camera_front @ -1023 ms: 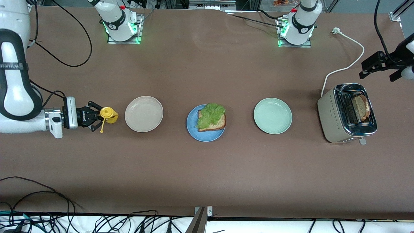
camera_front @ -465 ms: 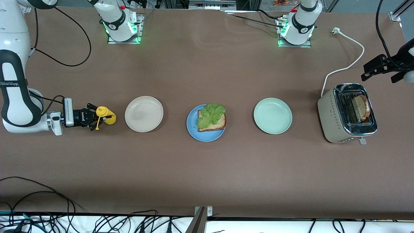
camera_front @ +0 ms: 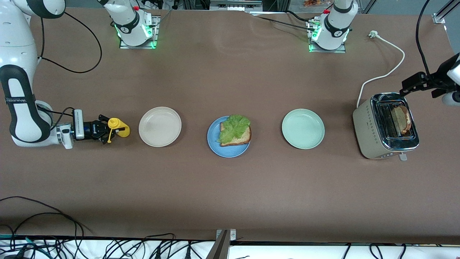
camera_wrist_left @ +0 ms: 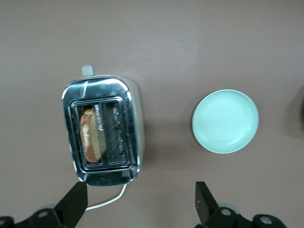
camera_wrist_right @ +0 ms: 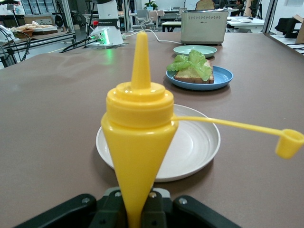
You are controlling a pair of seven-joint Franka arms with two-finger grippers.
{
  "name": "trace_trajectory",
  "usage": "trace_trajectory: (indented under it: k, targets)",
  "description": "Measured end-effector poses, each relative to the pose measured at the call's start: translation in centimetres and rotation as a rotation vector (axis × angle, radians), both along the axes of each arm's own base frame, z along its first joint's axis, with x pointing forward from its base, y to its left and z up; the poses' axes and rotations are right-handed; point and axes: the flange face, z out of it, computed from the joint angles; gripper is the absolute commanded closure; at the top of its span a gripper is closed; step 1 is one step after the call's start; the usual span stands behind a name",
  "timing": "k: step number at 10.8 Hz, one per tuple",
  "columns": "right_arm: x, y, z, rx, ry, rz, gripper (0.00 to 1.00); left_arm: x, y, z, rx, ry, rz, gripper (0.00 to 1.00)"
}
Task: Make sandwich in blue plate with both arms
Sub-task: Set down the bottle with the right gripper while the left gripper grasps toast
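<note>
Sandwich half built: bottom slice [camera_front: 240,138] with lettuce [camera_front: 233,127] on top, sitting on blue plate [camera_front: 215,146] mid-counter, between beige plate [camera_front: 160,138] and green plate [camera_front: 303,142]. No top slice yet. Second slice [camera_front: 401,118] upright in one slot of toaster [camera_front: 366,126] at the left arm's end of the counter, other slot empty. Left pincer [camera_wrist_left: 138,190] released, jaws wide, hovering over the counter just beside the toaster on the robot-base edge, not yet over the slot. Right pincer [camera_front: 107,130] clenched on yellow sauce bottle [camera_front: 118,128] low at the right arm's end, beside the beige plate; bottle upright, cap flipped off and dangling on its tether. No sauce discernible on the lettuce, though too small to be sure. Looks like the top-slice fetch stage, with the bottle side either starting or wrapping up. Next move, probably: shift left pincer over the loaded slot, line jaws up with the slice faces, come straight down, pinch the exposed top edge, lift clear, then carry over the green plate to the blue one. Risk: crushing the bread or catching the slot guides.
</note>
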Motion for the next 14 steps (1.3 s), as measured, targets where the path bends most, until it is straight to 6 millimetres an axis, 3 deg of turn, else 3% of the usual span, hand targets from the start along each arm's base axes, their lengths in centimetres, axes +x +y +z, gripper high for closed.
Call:
trace_trajectory:
  k: [4,6,7,8,10,12,14]
  targets:
    - [-0.5,0.0,-1.2,0.016,-0.003,0.011,0.90,2.0,4.6,-7.3,0.045,0.060,0.062,0.01]
    - [-1.2,0.1,-2.1,0.048,0.026,0.002,0.90,2.2,6.7,-11.1,0.054,0.047,0.091,0.09]
    - [-1.6,0.3,-2.8,0.067,0.041,-0.004,0.90,2.2,7.9,-13.1,0.059,0.045,0.108,0.18]
    - [-2.0,0.6,-3.3,0.086,0.055,-0.006,0.69,2.3,9.1,-14.9,0.064,0.047,0.121,0.22]
    - [-2.3,0.8,-3.6,0.101,0.068,-0.005,0.00,2.5,10.6,-18.6,0.070,0.077,0.139,0.38]
    - [-2.4,0.7,-3.7,0.100,0.070,-0.007,0.00,2.8,11.3,-21.4,0.075,0.104,0.148,0.58]
    - [-2.1,0.1,-3.1,0.089,0.059,-0.013,0.00,2.9,11.6,-22.1,0.076,0.111,0.151,0.83]
